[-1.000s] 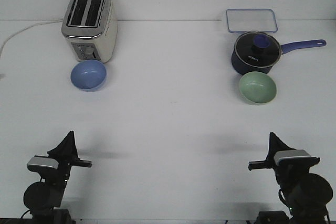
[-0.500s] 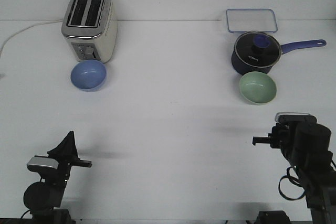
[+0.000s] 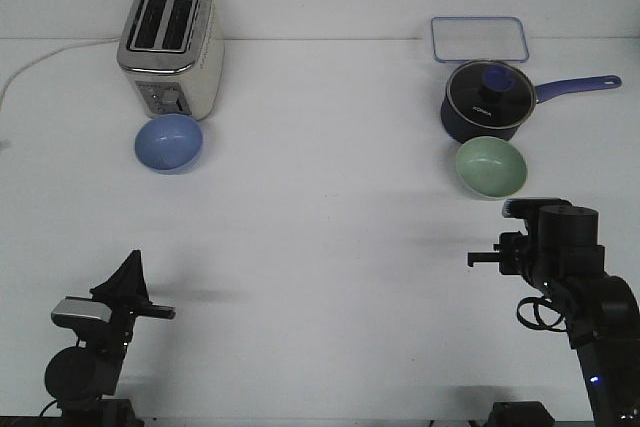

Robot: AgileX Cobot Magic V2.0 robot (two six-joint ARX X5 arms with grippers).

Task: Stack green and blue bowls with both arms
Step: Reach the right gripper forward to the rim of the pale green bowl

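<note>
Forward, right gripper (image 3: 520,209) just short of the green bowl (image 3: 491,167); jaw state can't be told.
Left gripper (image 3: 130,272) low at near edge, fingers pressed to a point. Both bowls empty, smooth; blue bowl (image 3: 169,142) before metal toaster (image 3: 170,49); lidded saucepan (image 3: 485,100) behind green. White matte table (image 3: 320,247).

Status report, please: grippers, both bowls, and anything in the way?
Left gripper low, near edge. Right gripper close to green bowl, jaw state unclear. Blue bowl untouched beside toaster. Saucepan crowds green bowl.
</note>
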